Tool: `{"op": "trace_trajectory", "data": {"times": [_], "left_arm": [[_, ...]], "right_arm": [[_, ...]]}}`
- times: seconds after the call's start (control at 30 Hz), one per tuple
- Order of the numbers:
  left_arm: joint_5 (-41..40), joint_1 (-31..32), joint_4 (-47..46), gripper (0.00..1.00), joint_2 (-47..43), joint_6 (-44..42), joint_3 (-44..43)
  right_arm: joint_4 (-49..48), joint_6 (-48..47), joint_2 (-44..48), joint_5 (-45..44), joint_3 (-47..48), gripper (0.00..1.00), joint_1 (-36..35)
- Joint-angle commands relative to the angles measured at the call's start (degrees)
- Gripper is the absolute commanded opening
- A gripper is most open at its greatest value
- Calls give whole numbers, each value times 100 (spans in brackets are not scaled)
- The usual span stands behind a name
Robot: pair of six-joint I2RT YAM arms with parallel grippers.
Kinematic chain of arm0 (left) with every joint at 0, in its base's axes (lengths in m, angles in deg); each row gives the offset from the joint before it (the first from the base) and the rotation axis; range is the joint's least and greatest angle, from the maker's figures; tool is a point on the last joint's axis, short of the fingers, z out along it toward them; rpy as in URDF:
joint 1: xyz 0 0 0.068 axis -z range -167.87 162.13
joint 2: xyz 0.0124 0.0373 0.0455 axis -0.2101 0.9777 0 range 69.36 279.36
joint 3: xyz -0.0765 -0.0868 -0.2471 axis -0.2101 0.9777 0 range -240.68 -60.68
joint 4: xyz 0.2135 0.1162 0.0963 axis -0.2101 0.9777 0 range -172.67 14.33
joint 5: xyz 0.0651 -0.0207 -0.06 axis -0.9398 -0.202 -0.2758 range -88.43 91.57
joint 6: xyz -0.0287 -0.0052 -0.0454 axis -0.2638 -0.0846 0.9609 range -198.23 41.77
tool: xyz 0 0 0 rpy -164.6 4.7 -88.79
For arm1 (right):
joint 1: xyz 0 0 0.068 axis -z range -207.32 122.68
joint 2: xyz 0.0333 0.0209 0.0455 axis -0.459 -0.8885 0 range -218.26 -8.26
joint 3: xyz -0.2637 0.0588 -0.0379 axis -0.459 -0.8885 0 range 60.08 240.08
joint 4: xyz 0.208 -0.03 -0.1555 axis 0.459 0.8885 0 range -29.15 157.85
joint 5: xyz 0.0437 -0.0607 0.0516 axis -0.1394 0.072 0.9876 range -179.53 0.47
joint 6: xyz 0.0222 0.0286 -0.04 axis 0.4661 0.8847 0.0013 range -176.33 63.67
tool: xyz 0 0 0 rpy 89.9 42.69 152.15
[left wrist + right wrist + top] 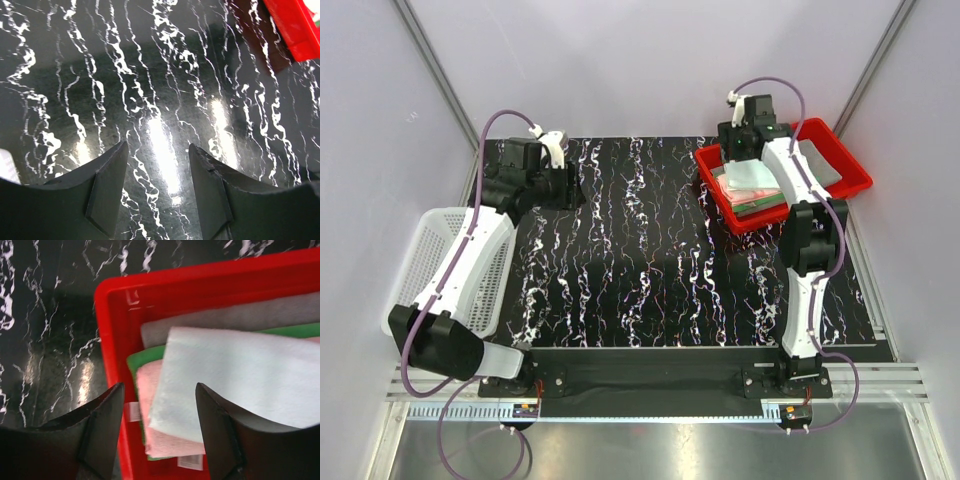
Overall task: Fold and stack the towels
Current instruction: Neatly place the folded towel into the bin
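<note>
The folded towels (235,375) lie stacked in the red tray (112,340) directly beneath the right end effector (160,430), its jaws apart and empty, while the left end effector (156,190), also wide, hovers over bare desk (150,75) well away.

grey towel (240,317) mostly under others

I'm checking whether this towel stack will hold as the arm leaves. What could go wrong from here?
1. The right claw hangs open just above the pale towel, its tips straddling the towel's near corner; lifting away carelessly might snag it and undo the fold.
2. The stack is staggered: the pink towel and green towel stick out beneath, so a nudge could slide the layers.
3. The claw sits close to the red tray wall and might bump it.
</note>
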Motion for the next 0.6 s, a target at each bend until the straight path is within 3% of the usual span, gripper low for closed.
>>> {"op": "trace_trajectory", "data": {"times": [0.0, 0.1, 0.13, 0.27, 0.37, 0.57], "left_arm": [[500, -16, -376, 57, -273, 45, 145], [528, -24, -385, 57, -317, 28, 172], [519, -16, -385, 57, -335, 11, 180], [501, -16, -341, 57, -431, -60, 110], [466, -16, -341, 58, -554, -95, 92], [457, -24, -526, 60, -897, -200, 356]], "right_arm": [[-190, 117, 132, -262, -275, 64, -20], [-111, 125, 53, -132, -355, 57, -20], [-7, 195, 18, -105, -346, 47, -11], [179, 423, 140, 448, -546, 34, -29], [152, 600, 403, 1028, -898, 34, -38], [284, 1136, 1018, 1337, -1575, 40, -81]]}}
